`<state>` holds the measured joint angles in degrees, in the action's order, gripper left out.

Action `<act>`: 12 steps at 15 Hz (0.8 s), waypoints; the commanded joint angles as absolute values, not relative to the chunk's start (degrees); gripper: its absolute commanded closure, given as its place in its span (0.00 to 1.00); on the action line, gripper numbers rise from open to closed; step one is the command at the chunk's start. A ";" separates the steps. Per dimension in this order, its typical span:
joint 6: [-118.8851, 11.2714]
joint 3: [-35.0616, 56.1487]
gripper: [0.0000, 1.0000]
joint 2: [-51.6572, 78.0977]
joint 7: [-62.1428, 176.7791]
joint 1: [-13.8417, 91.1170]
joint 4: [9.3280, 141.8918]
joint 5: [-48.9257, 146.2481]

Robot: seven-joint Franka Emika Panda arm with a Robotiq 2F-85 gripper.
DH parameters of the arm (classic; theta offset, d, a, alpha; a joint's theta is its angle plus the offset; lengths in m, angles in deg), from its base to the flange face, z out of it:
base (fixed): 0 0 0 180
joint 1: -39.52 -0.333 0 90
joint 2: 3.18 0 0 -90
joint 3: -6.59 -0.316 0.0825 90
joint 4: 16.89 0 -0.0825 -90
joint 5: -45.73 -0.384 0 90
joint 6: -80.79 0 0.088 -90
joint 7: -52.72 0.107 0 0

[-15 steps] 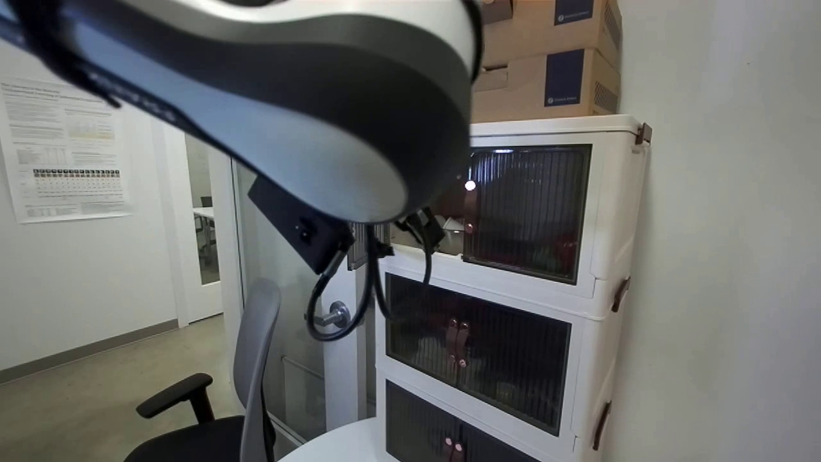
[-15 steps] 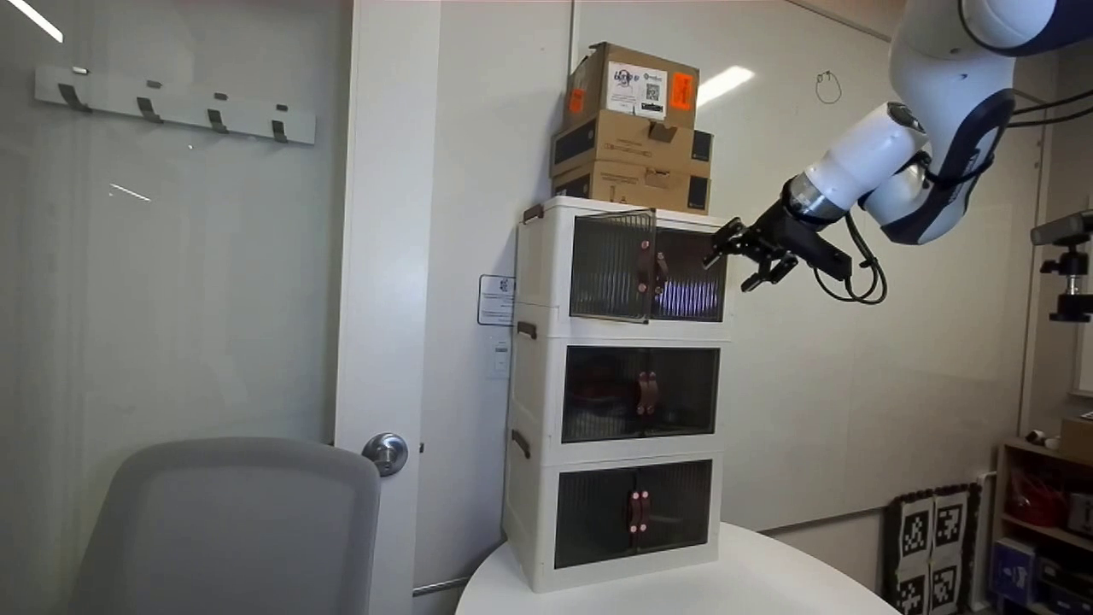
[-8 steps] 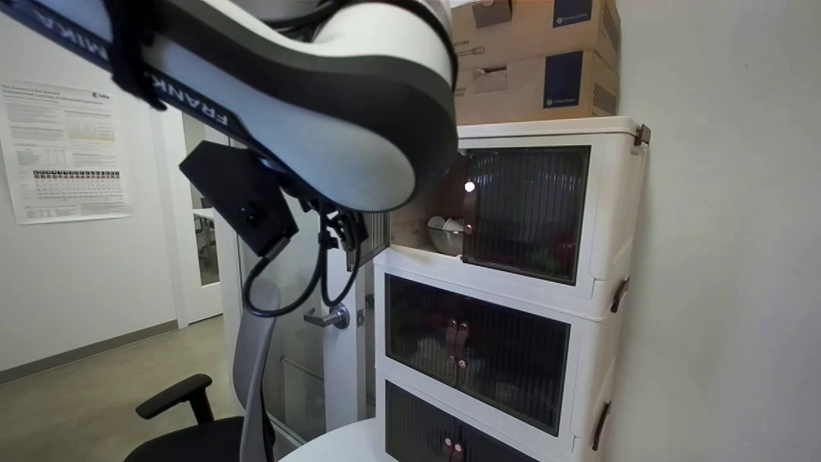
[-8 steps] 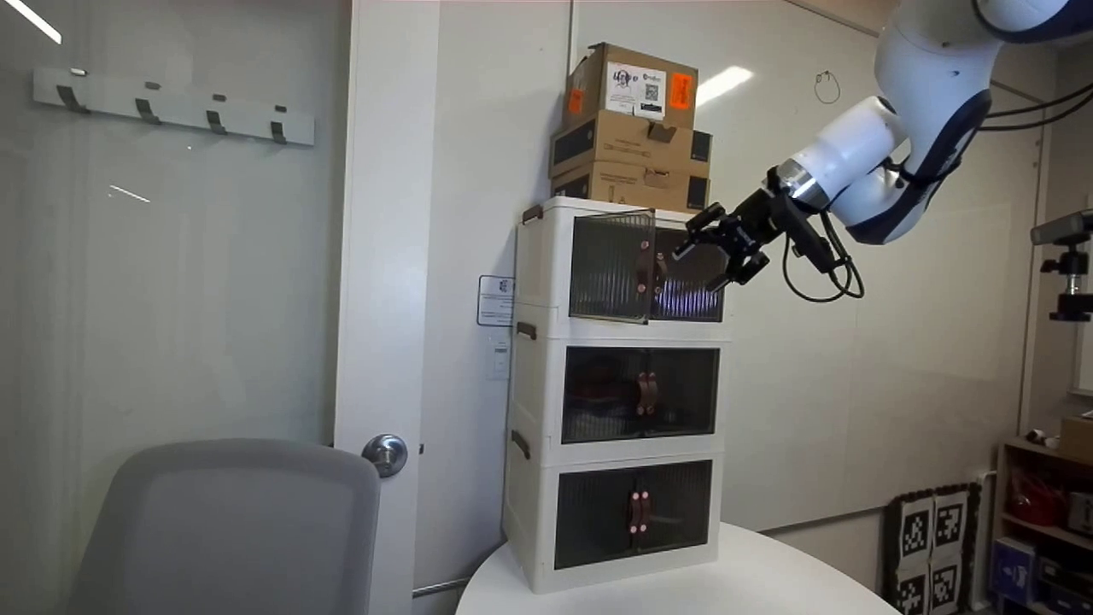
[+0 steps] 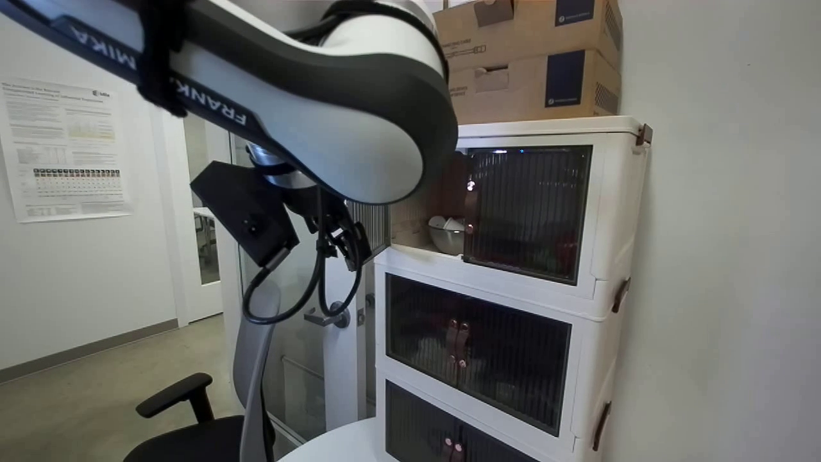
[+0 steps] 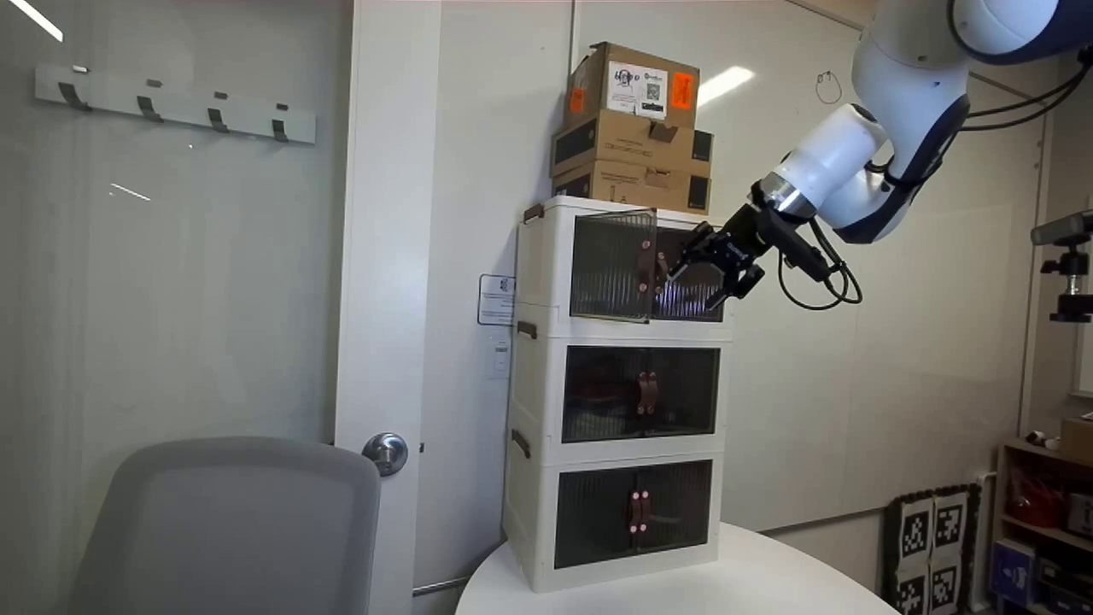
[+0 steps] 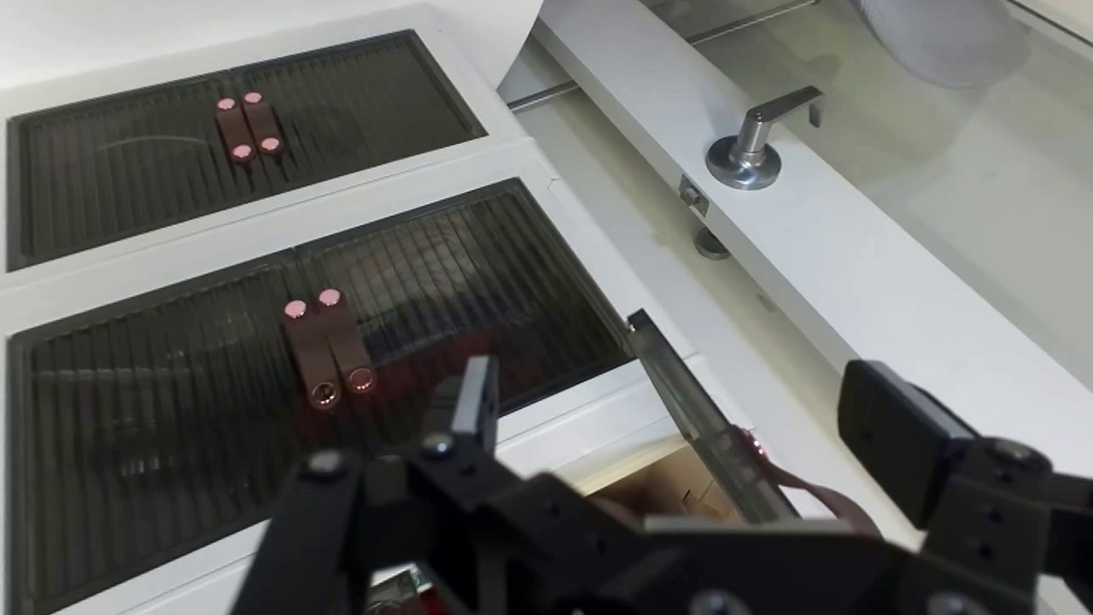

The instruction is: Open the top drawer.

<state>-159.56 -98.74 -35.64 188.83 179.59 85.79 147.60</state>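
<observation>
The top drawer, a cream-white, boxy plastic compartment, is the topmost tier of a matching three-tier cabinet. One smoky brown, see-through ribbed front panel, with a dark brown strap handle, stands swung out, and a shiny grey bowl shows in the gap; its twin panel is shut. The opening thus looks well along, though whether both panels must go is not stated.

The jaws stand wide apart and hold nothing. In the wrist view the swung-out panel's edge shows between them; whether it touches either one I cannot tell.

To swing it farther, I would lay one jaw against the panel's inner face near its free edge, far from the hinged side, and sweep along an arc instead of pulling straight. A light push should do; clamping the thin panel might twist it, and the strap could snag the outer jaw. Go slowly: the tall cabinet may rock on the round white worktop, with brown cardboard boxes stacked on top, and in the wrist view a white door with a metal lever handle shows past the panel.
</observation>
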 commanded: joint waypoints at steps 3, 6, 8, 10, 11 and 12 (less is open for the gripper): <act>-160.89 -93.34 0.00 -38.25 193.38 174.30 89.38 155.69; -160.35 -87.21 0.00 -44.29 195.35 172.20 88.64 155.85; -158.72 -85.65 0.00 -47.09 195.38 173.17 86.75 155.22; -156.74 -85.60 0.00 -49.38 193.40 174.62 84.14 154.31; -155.86 -86.33 0.00 -50.34 192.11 175.84 82.44 153.67; -154.83 -86.90 0.00 -50.93 190.42 176.63 81.07 152.86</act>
<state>-155.93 -86.60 -46.04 192.07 174.05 86.87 154.49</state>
